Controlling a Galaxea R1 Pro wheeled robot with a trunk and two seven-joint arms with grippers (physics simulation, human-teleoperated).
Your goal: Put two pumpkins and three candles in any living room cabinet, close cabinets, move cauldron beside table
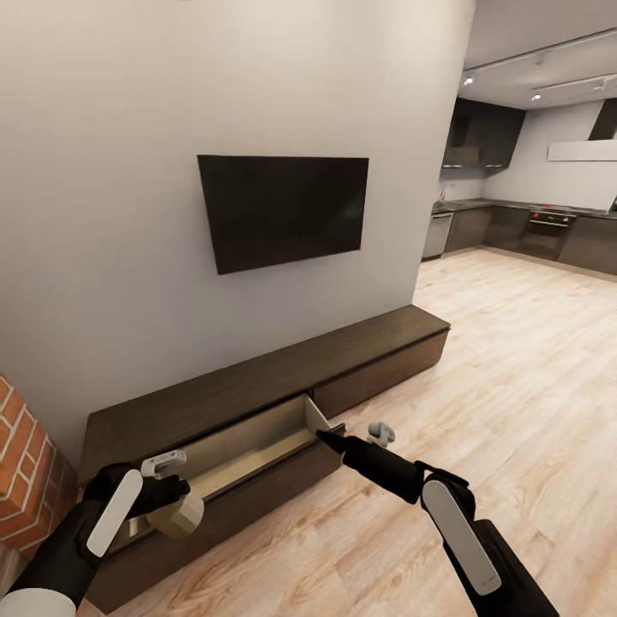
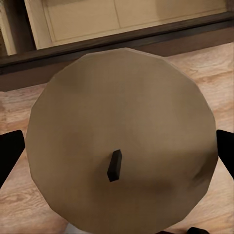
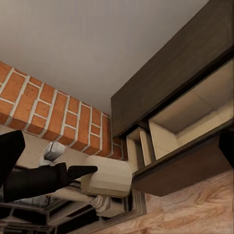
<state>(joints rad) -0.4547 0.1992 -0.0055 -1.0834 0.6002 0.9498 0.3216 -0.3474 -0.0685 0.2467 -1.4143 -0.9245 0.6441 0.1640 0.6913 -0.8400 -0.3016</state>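
While its left gripper [image 1: 168, 494] clamps a pale candle [image 1: 177, 514] just outside the open drawer [image 1: 248, 450] of the low dark cabinet [image 1: 377, 338], the robot's right gripper [image 1: 330, 439] rests at the drawer's corner, jaws unclear. Released this close to the front edge, the candle could drop onto the floor [image 1: 480, 360].

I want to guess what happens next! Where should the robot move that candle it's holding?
Probably carry the candle forward and lower it into the open drawer of the cabinet. The left gripper holds it just in front of the drawer's front panel, not yet over the opening.
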